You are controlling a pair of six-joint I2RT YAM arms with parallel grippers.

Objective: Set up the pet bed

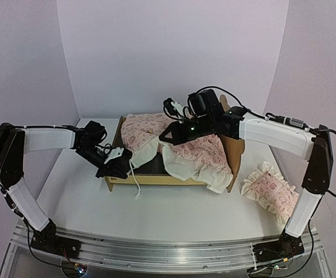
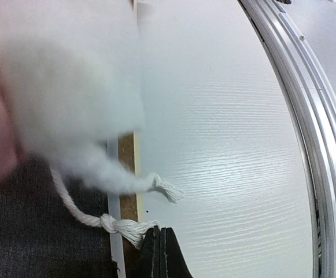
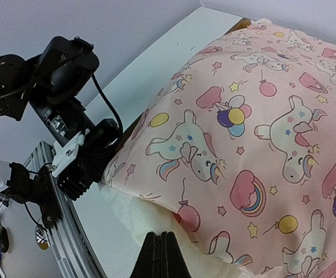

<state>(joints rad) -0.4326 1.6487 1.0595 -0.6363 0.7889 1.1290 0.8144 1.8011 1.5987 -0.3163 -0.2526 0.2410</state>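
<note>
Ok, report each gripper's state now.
Left gripper: shut, nothing visibly held; white cord beside its tips.
Right gripper: shut on the quilt, holding it.

Likely lab: plain white booth walls (image 1: 173, 52)

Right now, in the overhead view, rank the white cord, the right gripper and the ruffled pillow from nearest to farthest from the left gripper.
1. white cord, right beside the left gripper, hanging over the front rail of the pet bed toward its left end.
2. right gripper, above the quilt, mid-bed.
3. ruffled pillow, on the table at the far right.
</note>
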